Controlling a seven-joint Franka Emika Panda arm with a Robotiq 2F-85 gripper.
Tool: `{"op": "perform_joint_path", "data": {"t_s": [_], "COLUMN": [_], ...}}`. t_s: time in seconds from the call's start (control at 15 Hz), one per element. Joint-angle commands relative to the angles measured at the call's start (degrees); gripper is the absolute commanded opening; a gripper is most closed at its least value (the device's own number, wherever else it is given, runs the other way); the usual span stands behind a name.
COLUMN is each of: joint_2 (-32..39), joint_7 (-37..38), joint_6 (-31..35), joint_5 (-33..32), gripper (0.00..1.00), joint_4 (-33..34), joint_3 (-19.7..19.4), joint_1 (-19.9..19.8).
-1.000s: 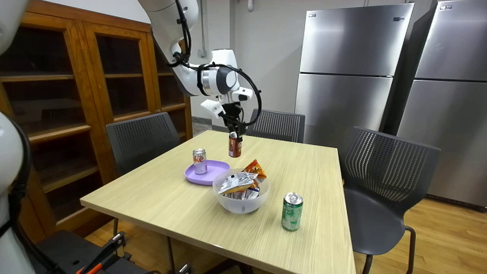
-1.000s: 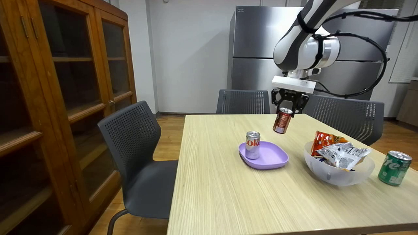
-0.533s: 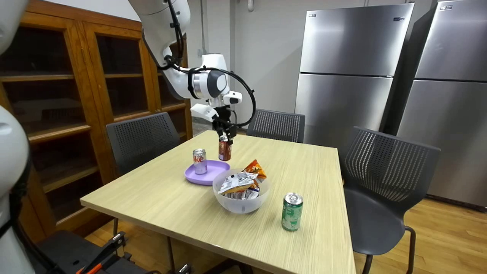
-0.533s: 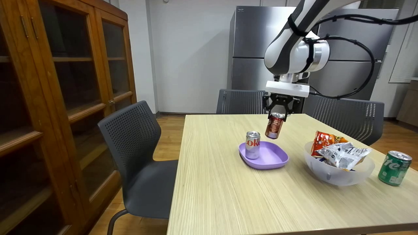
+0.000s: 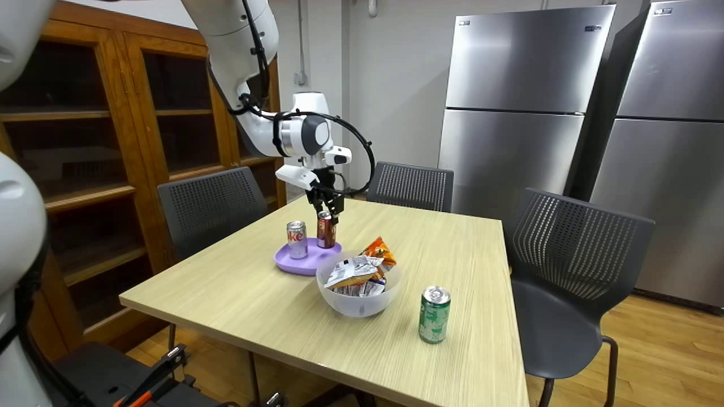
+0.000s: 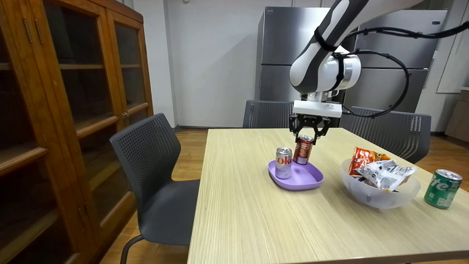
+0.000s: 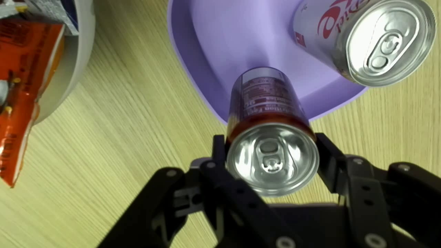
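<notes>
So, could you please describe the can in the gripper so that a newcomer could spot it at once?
On the pale table, find the purple tray. At one end of it, the gripper holds the dark red can near its top. That colour sets it apart from the silver Diet Coke can beside it and the green can farther off.

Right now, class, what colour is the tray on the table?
Light purple; the tray shows best in the wrist view.
</notes>
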Motion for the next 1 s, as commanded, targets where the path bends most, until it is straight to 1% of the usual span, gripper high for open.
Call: {"op": "perform_joint_path", "data": {"t_s": [0.0, 0.8, 0.87, 0.93], "joint_2": [1.3, 3.8, 3.7, 3.6], "joint_7": [-1.5, -2.7, -2.8, -2.8], "joint_6": [-2.4, -4.1, -4.3, -4.5], "joint_5": [-0.9, -1.1, -1.2, -1.2], "gripper": [0.38, 0.38, 0.7, 0.9], "joint_4": [2.7, 5.0, 5.0, 4.9], "joint_3": [-0.2, -0.3, -0.3, -0.3], "joint_1": [0.6, 1.3, 1.4, 1.4]}}
